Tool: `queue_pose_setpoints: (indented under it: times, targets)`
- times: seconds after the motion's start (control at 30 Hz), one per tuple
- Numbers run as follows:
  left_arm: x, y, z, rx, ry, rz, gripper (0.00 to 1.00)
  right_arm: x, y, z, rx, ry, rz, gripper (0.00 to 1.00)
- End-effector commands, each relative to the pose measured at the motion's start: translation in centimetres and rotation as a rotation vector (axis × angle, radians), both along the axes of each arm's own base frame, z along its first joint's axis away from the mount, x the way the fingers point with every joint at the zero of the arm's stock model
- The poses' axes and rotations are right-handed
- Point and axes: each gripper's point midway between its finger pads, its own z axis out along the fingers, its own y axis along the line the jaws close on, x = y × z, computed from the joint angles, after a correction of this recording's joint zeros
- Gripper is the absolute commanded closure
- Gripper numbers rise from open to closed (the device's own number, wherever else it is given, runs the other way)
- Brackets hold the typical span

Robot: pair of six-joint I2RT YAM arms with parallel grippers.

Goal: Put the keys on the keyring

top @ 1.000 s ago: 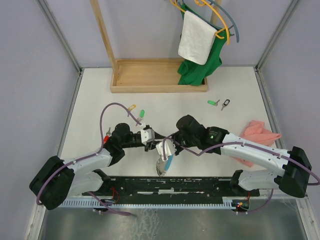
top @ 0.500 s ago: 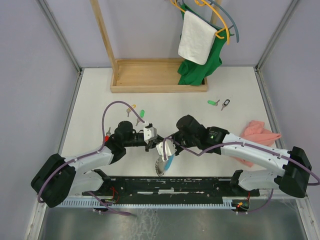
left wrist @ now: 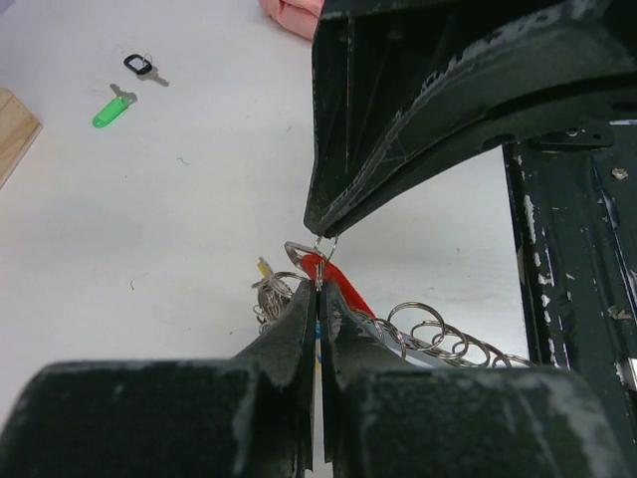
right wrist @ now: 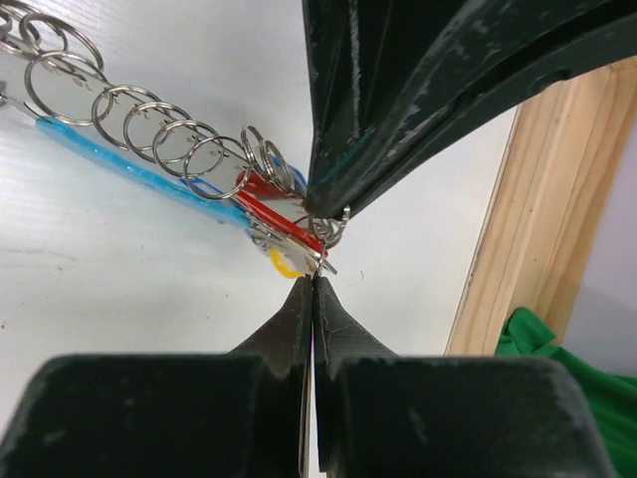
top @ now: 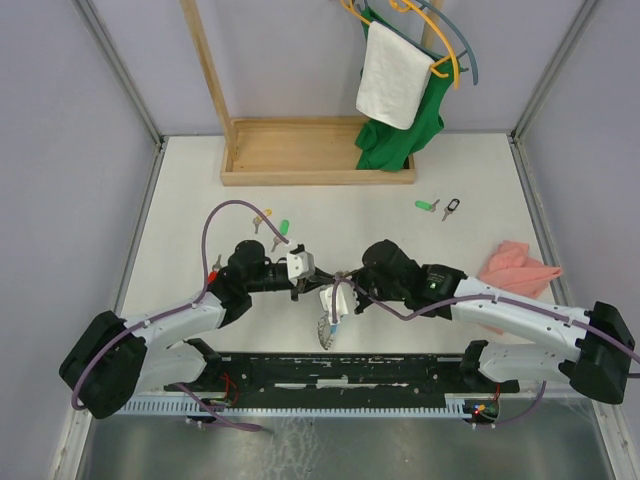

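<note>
The keyring (right wrist: 129, 171) hangs above the table (top: 200, 200) at its near middle, between the two arms. Its grey coil and light-blue tube run side by side. A bunch of tagged keys sits at one end, with red and yellow tags visible.

The red key (left wrist: 343, 289) is at that bunch, directly between the two sets of jaws.

- Left gripper (left wrist: 318, 284): jaws closed. The tips pinch the small wire ring of the red key.
- Right gripper (right wrist: 312, 284): jaws closed. The tips bear on the metal of the keyring's bunch, and appear to pinch it.
- The two sets of tips face each other and nearly touch, with only the small ring and key metal between them.

Loose keys on the table:

- A green key (top: 284, 227) and a yellow key (top: 262, 217) lie just beyond the left arm.
- A second green key (left wrist: 111, 108) and a black key (left wrist: 139, 66) lie side by side, well apart at the far right.

A pink cloth (top: 520, 268) lies at the right edge, beside the right arm. A wooden rack (top: 318, 150) stands at the far edge. A white towel (top: 395, 75) and a green garment (top: 400, 135) hang from hangers above the rack's right end.
</note>
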Motion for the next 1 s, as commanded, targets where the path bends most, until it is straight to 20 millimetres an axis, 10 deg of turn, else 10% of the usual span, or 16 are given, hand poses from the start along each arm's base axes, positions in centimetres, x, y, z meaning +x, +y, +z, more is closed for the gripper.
queue_pose_setpoints:
  times: [0.0, 0.43, 0.7, 0.97]
  targets:
    - [0.7, 0.2, 1.9, -0.052, -0.014, 0.051, 0.97, 1.0, -1.0, 0.2, 0.040, -0.034, -0.093, 0.99]
    - [1.6, 0.0, 3.6, -0.159, 0.053, 0.124, 0.97, 0.7, 2.1, -0.2, 0.204, 0.047, -0.093, 0.97]
    - [5.1, 0.4, 2.0, -0.184, 0.164, 0.328, 0.97, 2.6, -1.2, 3.0, 0.456, 0.176, -0.547, 0.52]
    - [9.5, -0.2, -0.7, -0.155, 0.351, 0.532, 0.97, 3.6, -7.0, 1.3, 0.541, 0.295, -1.089, 0.05]
